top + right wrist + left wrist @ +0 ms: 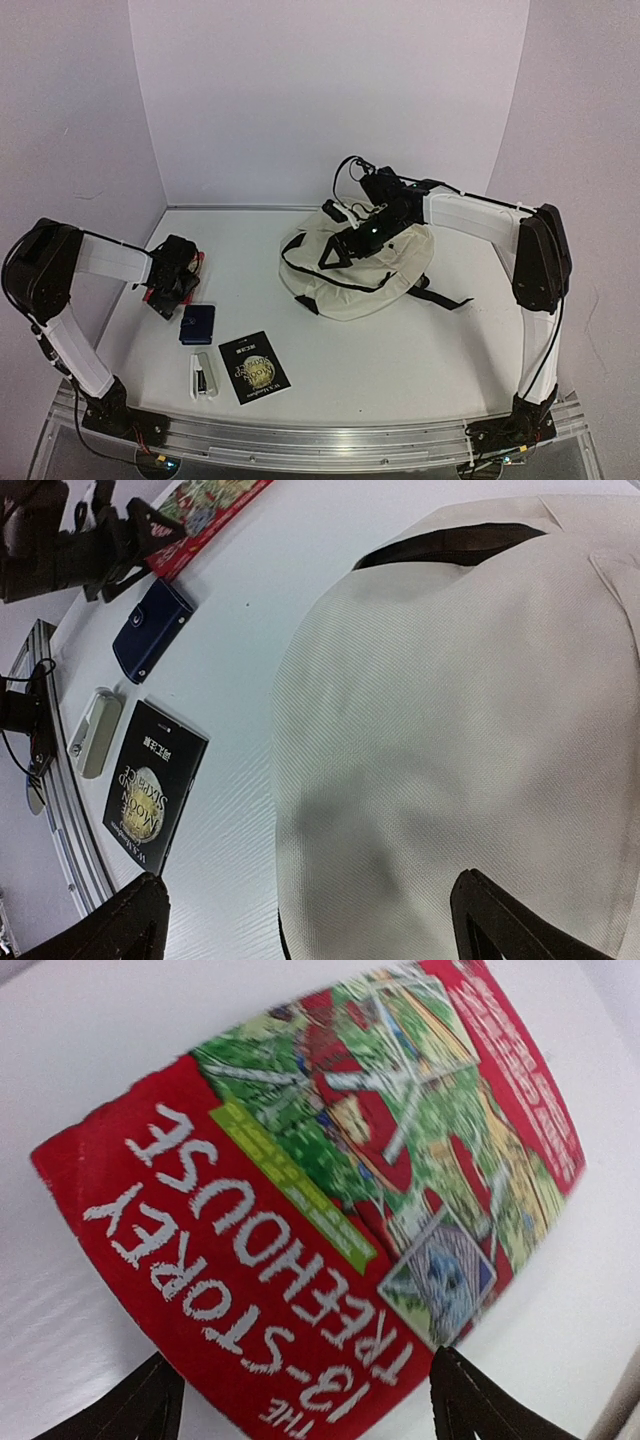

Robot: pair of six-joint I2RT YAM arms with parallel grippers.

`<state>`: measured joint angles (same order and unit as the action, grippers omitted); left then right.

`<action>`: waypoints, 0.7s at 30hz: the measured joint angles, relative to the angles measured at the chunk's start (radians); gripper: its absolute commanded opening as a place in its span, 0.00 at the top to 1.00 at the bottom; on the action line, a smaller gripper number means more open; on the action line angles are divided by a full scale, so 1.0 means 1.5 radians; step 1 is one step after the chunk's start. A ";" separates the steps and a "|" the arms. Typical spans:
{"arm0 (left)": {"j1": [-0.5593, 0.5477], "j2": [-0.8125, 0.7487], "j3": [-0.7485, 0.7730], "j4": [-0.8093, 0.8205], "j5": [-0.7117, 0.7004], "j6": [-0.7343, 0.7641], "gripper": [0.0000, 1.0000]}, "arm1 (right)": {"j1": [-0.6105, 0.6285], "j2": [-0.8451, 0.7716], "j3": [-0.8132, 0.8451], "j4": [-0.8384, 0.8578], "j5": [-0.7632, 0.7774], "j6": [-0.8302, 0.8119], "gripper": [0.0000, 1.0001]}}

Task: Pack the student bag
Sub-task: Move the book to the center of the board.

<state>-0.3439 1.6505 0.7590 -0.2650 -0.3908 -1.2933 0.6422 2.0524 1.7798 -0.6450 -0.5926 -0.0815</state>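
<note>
The student bag is a cream backpack with black straps, lying flat right of the table's middle; it fills the right half of the right wrist view. My right gripper hovers over its top, open and empty. A red book, "The 13-Storey Treehouse", lies at the far left. My left gripper is right above it, open, with its fingers either side of the book's near edge. Whether they touch it I cannot tell.
A dark blue wallet, a white stapler-like item and a black book with a gold moon cover lie front left. A black strap trails right of the bag. White walls close the back and sides.
</note>
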 measured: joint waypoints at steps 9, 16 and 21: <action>0.002 0.066 0.073 0.162 0.191 0.171 0.09 | 0.000 -0.001 0.001 -0.001 -0.005 0.005 0.02; 0.010 -0.023 0.073 0.039 0.206 0.237 0.06 | 0.014 -0.001 0.036 -0.004 -0.016 0.020 0.02; 0.088 -0.056 0.073 0.026 0.220 0.242 0.07 | 0.032 0.004 0.077 -0.004 -0.018 0.031 0.03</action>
<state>-0.2123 1.5665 0.8692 -0.2260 -0.0605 -0.9306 0.6907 2.0586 1.8954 -0.6506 -0.6201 -0.0357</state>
